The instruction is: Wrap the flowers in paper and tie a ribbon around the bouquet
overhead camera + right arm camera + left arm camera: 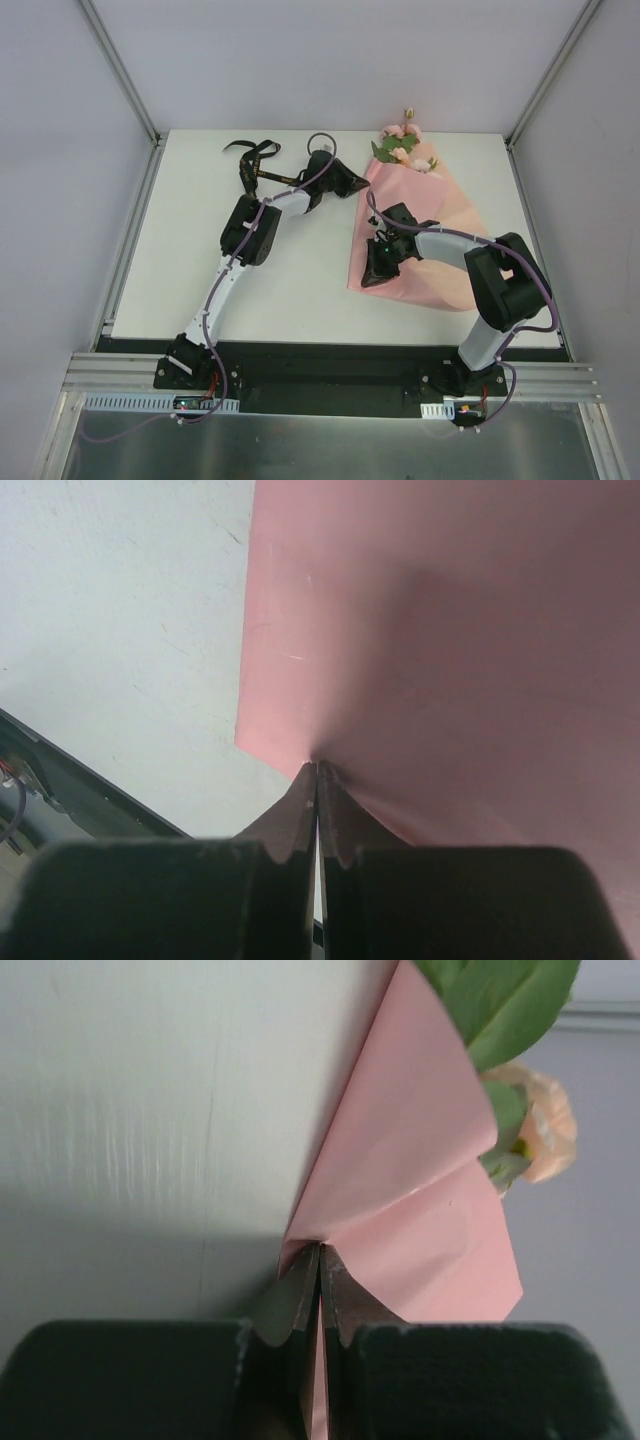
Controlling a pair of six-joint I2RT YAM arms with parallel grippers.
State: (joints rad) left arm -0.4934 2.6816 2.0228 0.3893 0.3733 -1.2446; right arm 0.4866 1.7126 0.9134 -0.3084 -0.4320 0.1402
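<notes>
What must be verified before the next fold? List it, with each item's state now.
1. Left gripper shut on the paper's edge near the blossoms: ok.
2. Right gripper shut on the paper's near corner: ok.
3. Flowers with blossoms past the paper's far end: ok.
4. Flowers centred inside the paper: cannot tell, lower part hidden.
5. Ribbon apart from the paper: ok.
6. Ribbon tied around the bundle: not ok, it lies loose on the table.

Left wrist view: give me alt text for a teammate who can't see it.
The left end effector is shut on an edge of the thin pink paper sheet on the white table. At upper right, green leaves and a pale pink blossom show beyond it.
</notes>
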